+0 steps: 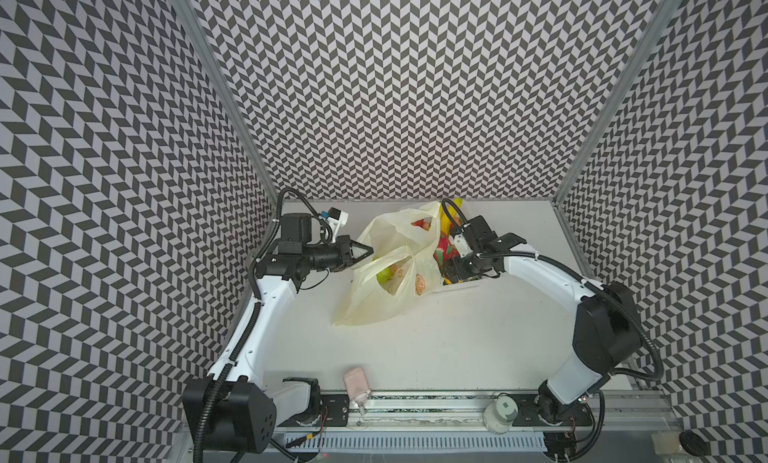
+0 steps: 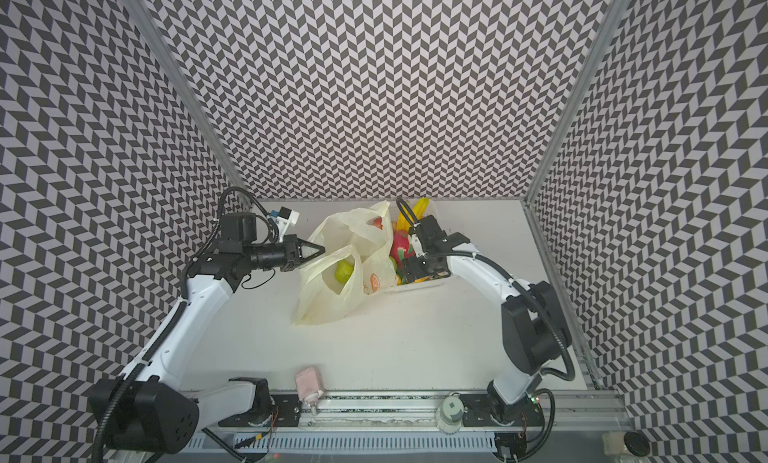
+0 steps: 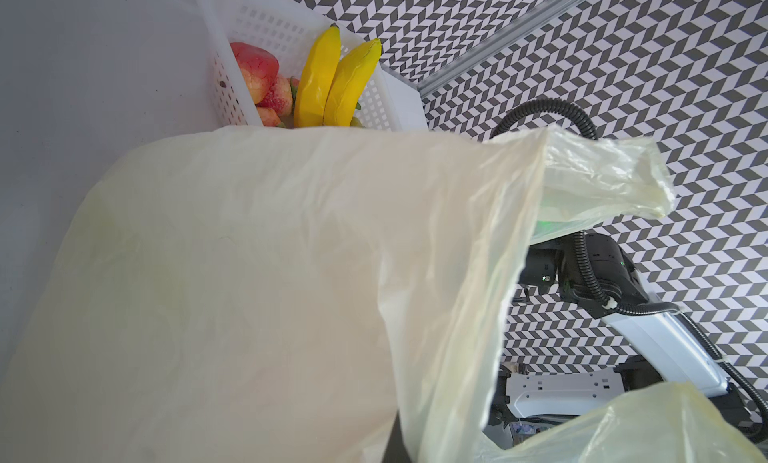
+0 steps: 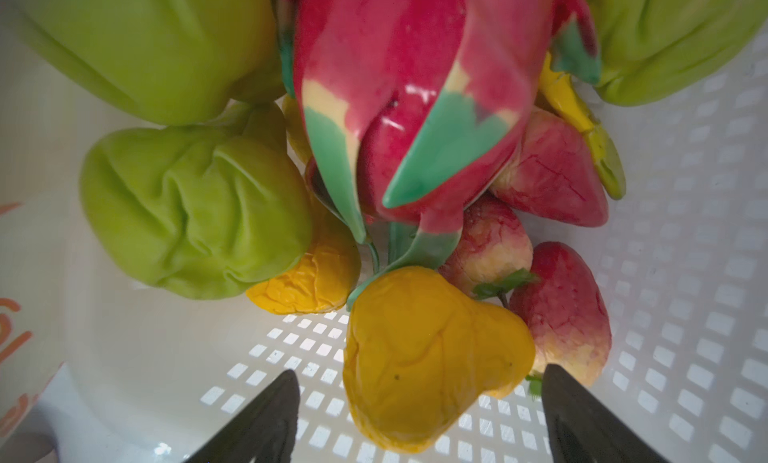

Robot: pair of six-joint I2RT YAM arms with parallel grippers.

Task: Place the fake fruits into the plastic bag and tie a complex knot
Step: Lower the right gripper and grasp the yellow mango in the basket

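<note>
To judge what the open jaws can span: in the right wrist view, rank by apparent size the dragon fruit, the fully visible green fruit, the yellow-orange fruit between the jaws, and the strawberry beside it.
1. dragon fruit, partly cropped
2. green fruit and yellow-orange fruit: alike, the latter nearer, so tied
3. strawberry

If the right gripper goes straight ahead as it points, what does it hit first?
Probably the dented orange fruit in the white basket; the open right gripper straddles it.
</note>
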